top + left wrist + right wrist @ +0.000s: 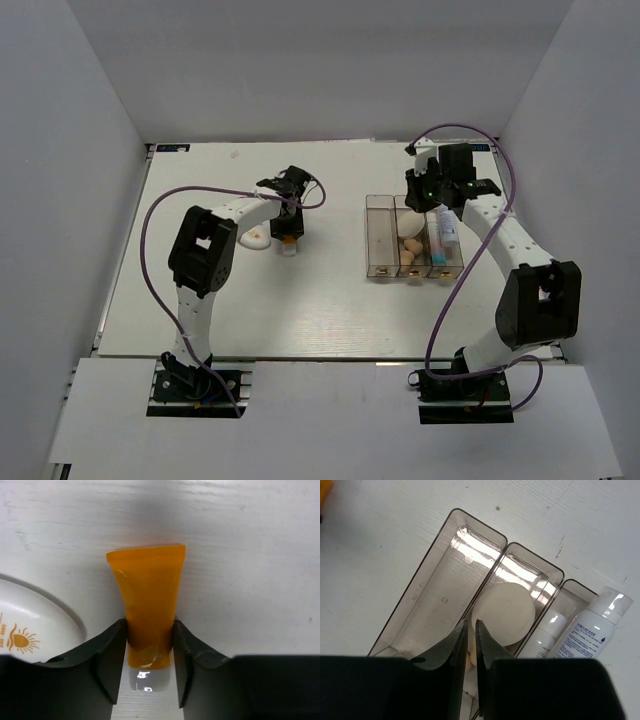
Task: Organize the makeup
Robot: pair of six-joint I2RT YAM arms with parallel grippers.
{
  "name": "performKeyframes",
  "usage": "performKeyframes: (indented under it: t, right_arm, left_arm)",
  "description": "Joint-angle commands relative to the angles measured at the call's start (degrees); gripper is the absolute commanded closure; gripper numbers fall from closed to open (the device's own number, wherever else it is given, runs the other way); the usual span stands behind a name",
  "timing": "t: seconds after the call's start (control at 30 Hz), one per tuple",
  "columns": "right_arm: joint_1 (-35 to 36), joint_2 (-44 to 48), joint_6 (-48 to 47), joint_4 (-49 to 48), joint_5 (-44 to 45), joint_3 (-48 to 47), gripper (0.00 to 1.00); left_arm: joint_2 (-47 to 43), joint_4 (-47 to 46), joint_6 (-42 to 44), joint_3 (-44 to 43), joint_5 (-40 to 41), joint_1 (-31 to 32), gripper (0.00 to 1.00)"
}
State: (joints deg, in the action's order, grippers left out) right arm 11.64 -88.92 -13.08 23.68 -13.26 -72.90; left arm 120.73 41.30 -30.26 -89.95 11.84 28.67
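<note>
One orange tube (150, 605), one compact (30, 630), one puff (502, 612), two sponges (410, 247).

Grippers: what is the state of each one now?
Left gripper: closing on the orange plastic tube with white cap.
Right gripper: slightly open, holding nothing.

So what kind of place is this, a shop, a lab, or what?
Probably a robot test booth: plain grey walls box in a white table, two robot arms are bolted at its near edge, and an orange tube and a clear organizer sit on it.
</note>
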Motion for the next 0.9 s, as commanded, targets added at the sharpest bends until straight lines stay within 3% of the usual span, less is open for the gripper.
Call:
performKeyframes:
  t: [0.0, 0.1, 0.23, 0.37, 0.43, 0.6, 0.87]
  right_arm:
    - [-0.2, 3.2, 0.8, -2.0, -1.1, 0.7, 0.82]
    - [-0.2, 3.8, 1.0, -2.1, -1.2, 1.0, 0.81]
    - [0.0, 4.7, 1.0, -2.6, -1.3, 1.0, 0.81]
    - [-0.2, 6.0, 1.8, -3.7, -0.5, 1.5, 0.76]
    - [-0.2, 6.4, 2.1, -4.5, 0.2, 1.8, 0.74]
    - [-0.6, 6.9, 2.9, -5.6, 1.5, 1.9, 0.71]
    - [-1.4, 9.4, 3.9, -7.6, 3.7, 3.0, 0.7]
  left_arm:
    - [0.3, 0.9, -0.1, -0.8, -0.9, 0.9, 0.51]
    - [0.0, 1.2, -0.2, -0.8, -1.6, 1.4, 0.63]
    - [-6.3, -3.3, 1.6, 0.6, -5.8, 2.5, 0.69]
    - [-13.8, -15.3, 4.7, 3.8, -24.9, 3.7, 0.71]
    - [-15.5, -22.0, 3.2, 5.4, -29.7, 4.2, 0.71]
    - [-12.5, -32.4, -3.6, 2.4, -41.0, 6.0, 0.71]
    - [-2.4, -40.9, -14.8, -2.1, -43.1, 9.9, 0.7]
